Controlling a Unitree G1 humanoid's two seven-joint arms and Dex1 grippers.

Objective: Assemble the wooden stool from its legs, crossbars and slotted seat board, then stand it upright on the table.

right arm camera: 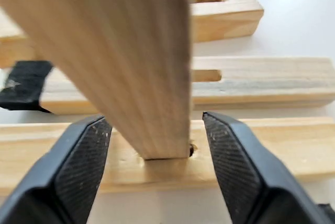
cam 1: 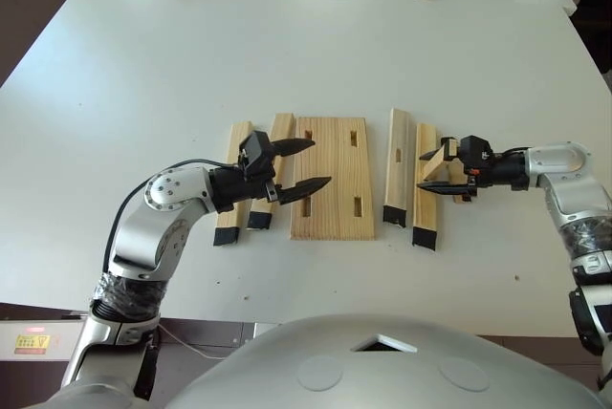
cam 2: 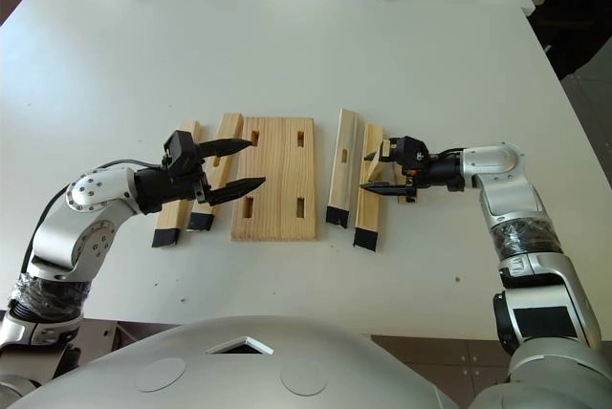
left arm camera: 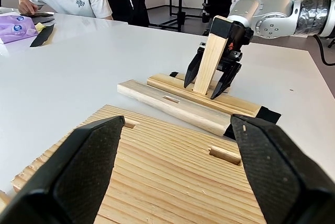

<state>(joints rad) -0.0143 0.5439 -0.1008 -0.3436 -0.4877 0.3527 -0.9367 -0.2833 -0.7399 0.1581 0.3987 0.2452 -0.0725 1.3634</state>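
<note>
White table (cam 1: 143, 94) carries the stool parts, all loose. From the head cameras, the seat board (cam 1: 333, 180) lies flat in the middle. Two legs (cam 1: 273, 165) lie just beside its left edge and two more just beside its right. The left gripper (cam 1: 319, 161) hovers over the board's left edge, spread and empty. The right gripper (cam 1: 422, 169) is open around a short crossbar (cam 1: 436, 157) over the outermost right leg (cam 1: 426, 204).

From the left wrist, the left fingers (left arm camera: 78, 171) stand wide apart above the slotted board. Beyond it the crossbar leans, its lower end on that leg.

From the right wrist, the bar's end sits at a slot in the leg, and it looks tilted rather than pushed home.

My judgement is that the work is at an early stage. This first joint is under way. The remaining crossbars, the legs into the seat and the standing-up are all left to do.
</note>
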